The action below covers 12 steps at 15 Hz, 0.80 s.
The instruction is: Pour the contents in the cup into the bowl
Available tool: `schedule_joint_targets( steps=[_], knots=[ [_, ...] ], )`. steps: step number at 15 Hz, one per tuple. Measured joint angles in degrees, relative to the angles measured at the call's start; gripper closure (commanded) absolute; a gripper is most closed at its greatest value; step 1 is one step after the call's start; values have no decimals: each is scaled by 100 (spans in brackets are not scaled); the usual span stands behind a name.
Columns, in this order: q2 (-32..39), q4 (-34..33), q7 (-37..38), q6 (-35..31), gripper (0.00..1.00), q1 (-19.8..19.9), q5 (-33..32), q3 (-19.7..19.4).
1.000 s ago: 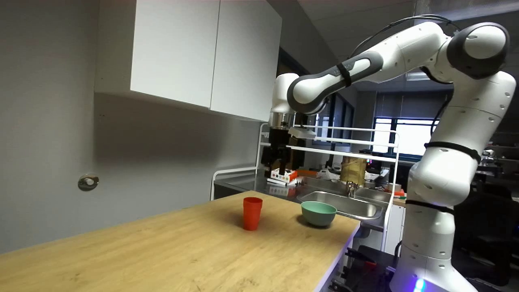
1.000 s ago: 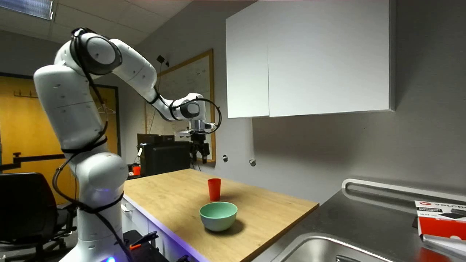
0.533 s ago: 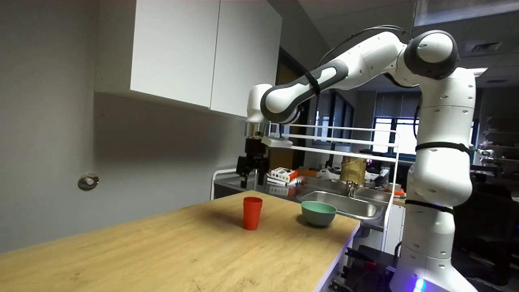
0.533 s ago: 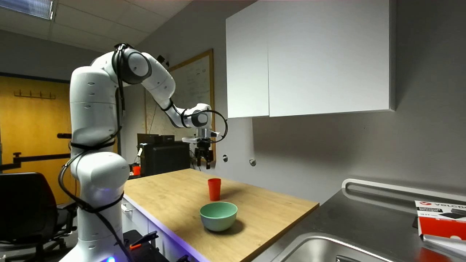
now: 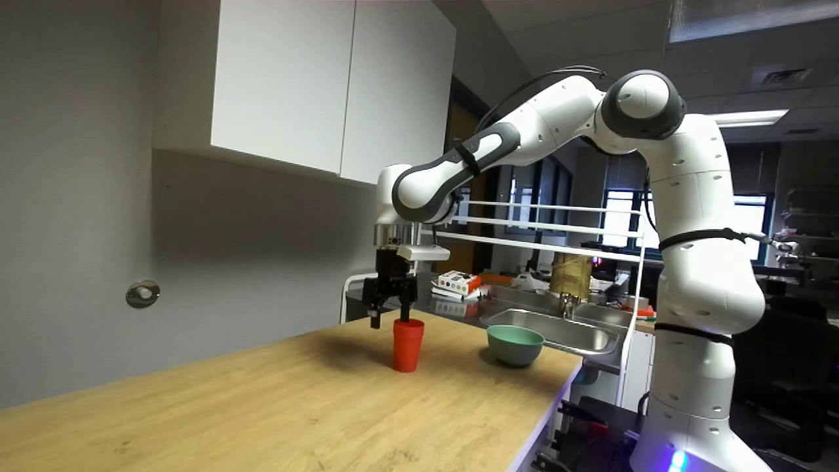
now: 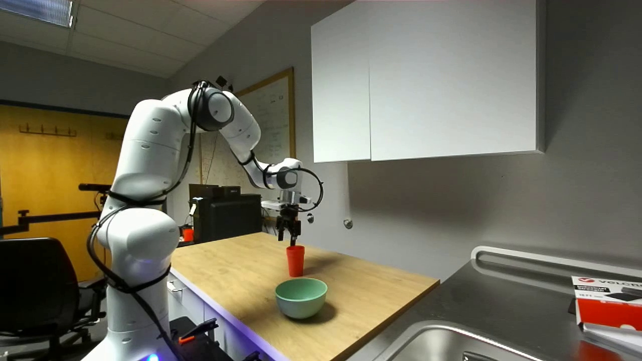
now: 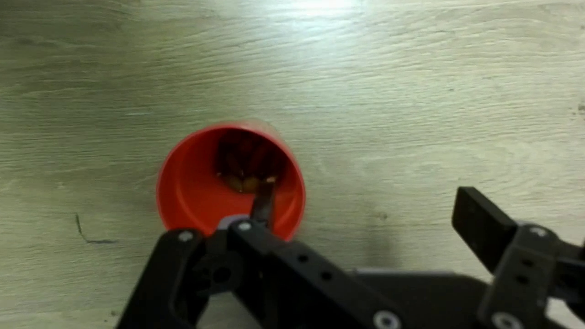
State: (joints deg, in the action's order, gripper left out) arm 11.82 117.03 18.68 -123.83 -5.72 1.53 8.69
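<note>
The cup (image 5: 408,349) stands upright on the tabletop (image 5: 262,406), small brownish contents (image 7: 250,184) at its bottom. The end effector (image 5: 390,322) has just descended to rim level: jaws wide apart, nothing gripped, one at the cup's mouth. A grasp likely follows; pouring awaits. The cup is smooth, red, tapered; the bowl (image 6: 301,301), standing apart, rounded green; the tabletop wood-grained.

Red cup (image 5: 408,349), green bowl (image 6: 301,305), tan wood-grained tabletop (image 5: 262,406)

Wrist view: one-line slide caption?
Open gripper, one finger at the mouth of the red cup, which holds small brownish pieces, on a wood-grain tabletop.
</note>
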Motion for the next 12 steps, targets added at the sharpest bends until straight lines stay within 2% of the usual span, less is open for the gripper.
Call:
schedule_joint_targets(
  steps=[2,3,4,5,8,12],
  knots=[
    [209,-129,0,3,0,-21,21,-60],
    [295,-185,0,8,25,-27,31,-85],
    [370,-238,0,11,25,-29,43,-104],
    [434,-284,0,11,31,-33,47,-123],
    [556,-399,0,11,57,-68,47,-187],
    [581,-465,0,11,87,-90,44,-245]
  ],
)
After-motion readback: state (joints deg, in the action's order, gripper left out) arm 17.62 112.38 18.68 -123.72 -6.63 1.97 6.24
